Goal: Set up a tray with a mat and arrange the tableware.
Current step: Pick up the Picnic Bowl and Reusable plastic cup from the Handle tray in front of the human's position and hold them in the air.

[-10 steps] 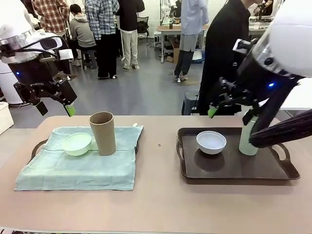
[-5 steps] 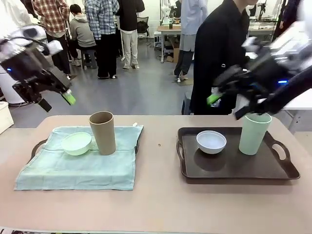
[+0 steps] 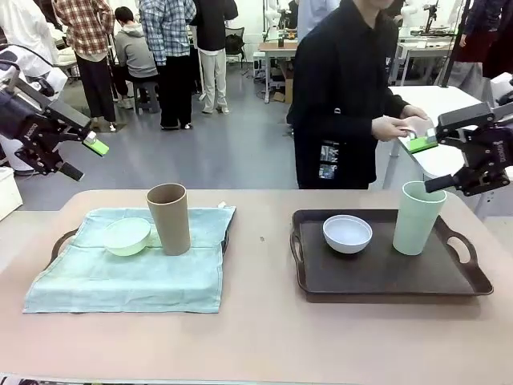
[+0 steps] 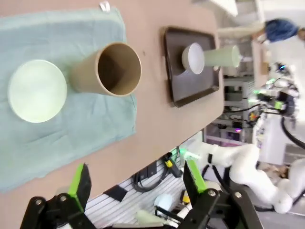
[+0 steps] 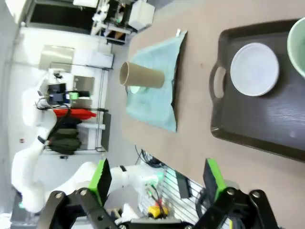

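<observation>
On the left, a teal mat (image 3: 128,269) covers a tray whose handle (image 3: 61,243) peeks out. On the mat stand a tall tan-brown cup (image 3: 169,218) and a light green bowl (image 3: 126,237). The dark tray (image 3: 385,277) on the right holds a whitish-blue bowl (image 3: 347,233) and a pale green cup (image 3: 418,218). My left gripper (image 3: 84,158) hangs open, high above the table's far left. My right gripper (image 3: 430,164) is open just above and right of the green cup, apart from it. The left wrist view looks down past the open left gripper (image 4: 137,179) at the tan cup (image 4: 114,69). The right wrist view shows the open right gripper (image 5: 157,175) above the dark tray (image 5: 267,119).
A person in black (image 3: 345,104) stands at the table's far edge, one hand (image 3: 398,127) near my right gripper. Bare tabletop (image 3: 260,241) lies between the two trays and along the front edge. Other people stand farther back.
Both arms have swung up and outward, away from the trays. The right arm no longer covers the pale green cup. The person has stepped toward the middle.
</observation>
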